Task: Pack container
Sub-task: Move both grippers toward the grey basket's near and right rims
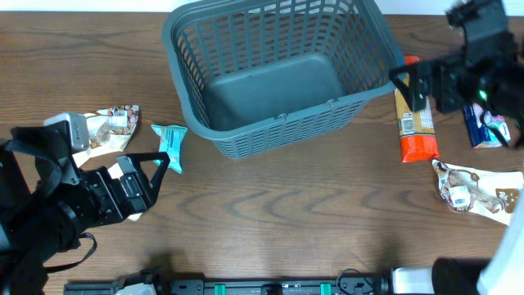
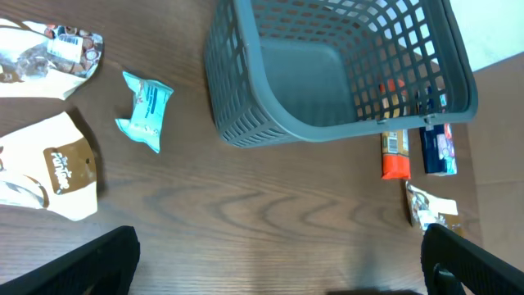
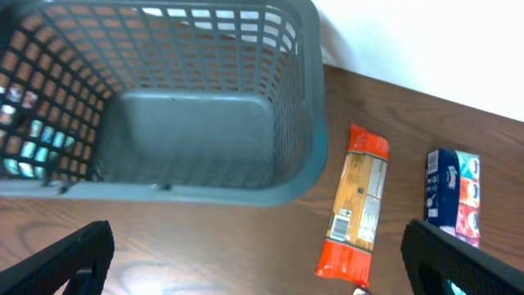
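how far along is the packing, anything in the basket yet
Nothing looks done: the container is empty. Nothing is in hand either: the left gripper and the right gripper are over the table with fingers open. Everything is left. The teal packet and brown-and-white packets lie left of the container. The orange packet, blue pack and a white-and-brown packet lie to its right.

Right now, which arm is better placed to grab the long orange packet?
The right. The right tool, open, hangs beside the long orange-and-tan snack packet, right of the large dark grey slotted plastic basket. The left tool, also open, sits across the table near a small teal wrapper.
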### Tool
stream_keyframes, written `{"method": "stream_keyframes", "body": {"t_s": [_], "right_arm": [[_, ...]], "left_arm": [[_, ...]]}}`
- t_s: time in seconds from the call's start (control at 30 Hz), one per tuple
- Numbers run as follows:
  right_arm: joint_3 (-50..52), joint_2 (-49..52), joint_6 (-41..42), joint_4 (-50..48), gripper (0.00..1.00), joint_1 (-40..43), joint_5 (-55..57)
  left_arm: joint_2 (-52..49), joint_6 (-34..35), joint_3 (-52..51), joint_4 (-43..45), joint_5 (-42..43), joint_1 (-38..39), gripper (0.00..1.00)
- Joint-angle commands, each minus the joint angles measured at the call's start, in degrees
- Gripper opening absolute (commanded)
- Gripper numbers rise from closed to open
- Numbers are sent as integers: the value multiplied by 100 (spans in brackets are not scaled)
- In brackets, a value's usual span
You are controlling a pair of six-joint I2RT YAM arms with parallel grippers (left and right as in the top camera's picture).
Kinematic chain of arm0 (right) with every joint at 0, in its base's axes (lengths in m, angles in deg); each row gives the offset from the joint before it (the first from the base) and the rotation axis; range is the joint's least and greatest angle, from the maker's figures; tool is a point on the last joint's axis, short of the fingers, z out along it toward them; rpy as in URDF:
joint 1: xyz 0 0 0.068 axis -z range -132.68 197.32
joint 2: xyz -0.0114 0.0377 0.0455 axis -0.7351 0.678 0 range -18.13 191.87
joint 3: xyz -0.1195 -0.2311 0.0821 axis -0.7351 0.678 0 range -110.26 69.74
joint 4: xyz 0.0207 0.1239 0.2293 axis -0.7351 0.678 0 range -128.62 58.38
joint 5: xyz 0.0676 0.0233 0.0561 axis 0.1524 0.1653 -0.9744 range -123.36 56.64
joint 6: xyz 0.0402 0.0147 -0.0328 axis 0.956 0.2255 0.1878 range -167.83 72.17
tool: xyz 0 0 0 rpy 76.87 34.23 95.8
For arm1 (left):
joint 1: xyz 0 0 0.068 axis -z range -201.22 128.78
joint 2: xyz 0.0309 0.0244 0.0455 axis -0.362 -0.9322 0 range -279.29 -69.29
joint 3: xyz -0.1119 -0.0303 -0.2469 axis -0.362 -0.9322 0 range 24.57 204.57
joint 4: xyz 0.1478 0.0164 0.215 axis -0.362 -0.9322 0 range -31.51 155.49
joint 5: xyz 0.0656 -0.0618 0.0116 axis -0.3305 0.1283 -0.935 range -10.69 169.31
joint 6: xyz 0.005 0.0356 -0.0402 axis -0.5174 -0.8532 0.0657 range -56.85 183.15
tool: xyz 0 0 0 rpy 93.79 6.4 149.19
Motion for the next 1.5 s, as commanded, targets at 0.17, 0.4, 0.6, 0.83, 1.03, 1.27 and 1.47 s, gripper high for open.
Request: {"method": "stream_keyframes", "body": {"t_s": [0.17, 0.4, 0.6, 0.83, 1.03, 1.27, 1.47], "right_arm": [[-42, 688, -310, -37, 99, -26, -280], [-42, 824, -461, -142, 99, -26, -411], [-42, 929, -461, -415, 99, 59, -258], [-39, 1034, -466, -452, 99, 142, -166], [-39, 1058, -426, -708, 99, 140, -94], [-39, 1298, -343, -833, 99, 138, -743], [-39, 1759, -348, -791, 99, 118, -1117]], "left_arm": [[-11, 376, 28, -459, 426, 151, 99], [0, 374, -55, -317, 531, 603, 99], [0, 378, -601, 61, 533, 1211, 99], [0, 1016, -1552, 826, 529, 2236, 99], [-59, 2031, -1821, 1604, -708, 3687, 99], [-476, 2684, -1821, 1757, -1644, 5158, 99], [-1167, 3086, -1821, 1880, -2192, 6057, 99]]}}
